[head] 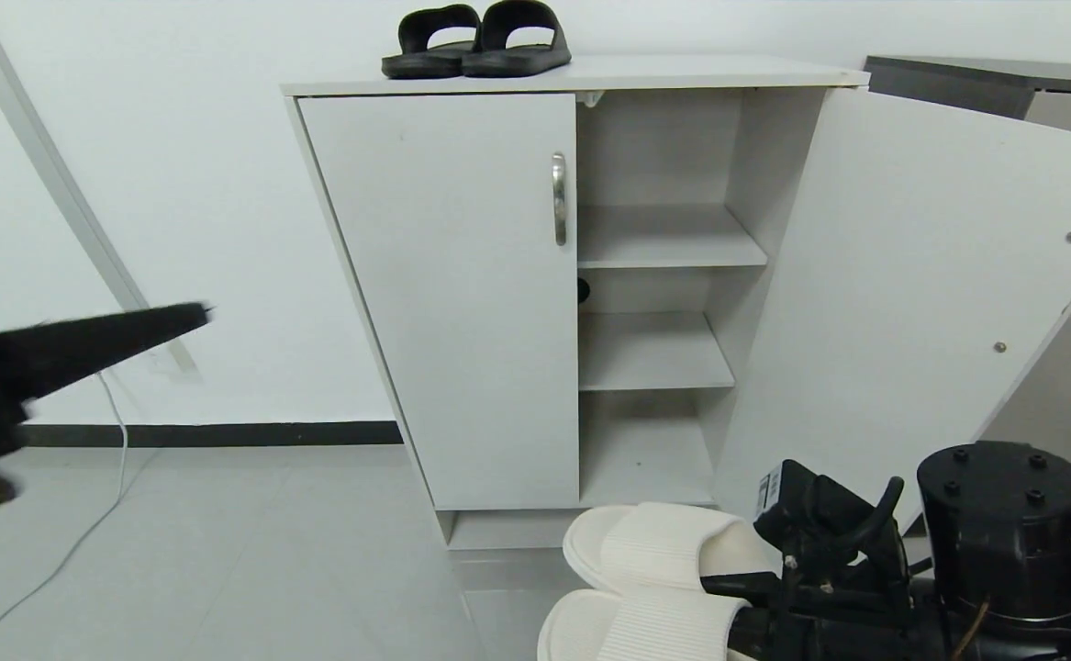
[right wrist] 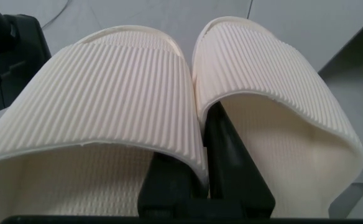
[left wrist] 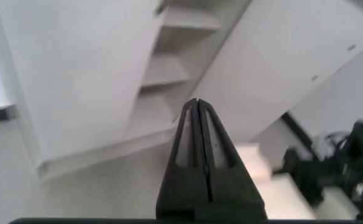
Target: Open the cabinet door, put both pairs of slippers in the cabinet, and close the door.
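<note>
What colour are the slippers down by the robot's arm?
Cream-white slippers with finely ribbed straps, best seen in the right wrist view.

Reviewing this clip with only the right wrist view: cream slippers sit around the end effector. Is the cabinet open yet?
Observer: Yes. In the head view the right door stands wide open; the left door is shut.
Operator: Where is the other pair?
Observer: The black slippers sit side by side on the cabinet top.
Operator: And the left arm?
Observer: The left end effector is shut on nothing, well to the left of both doors.
</note>
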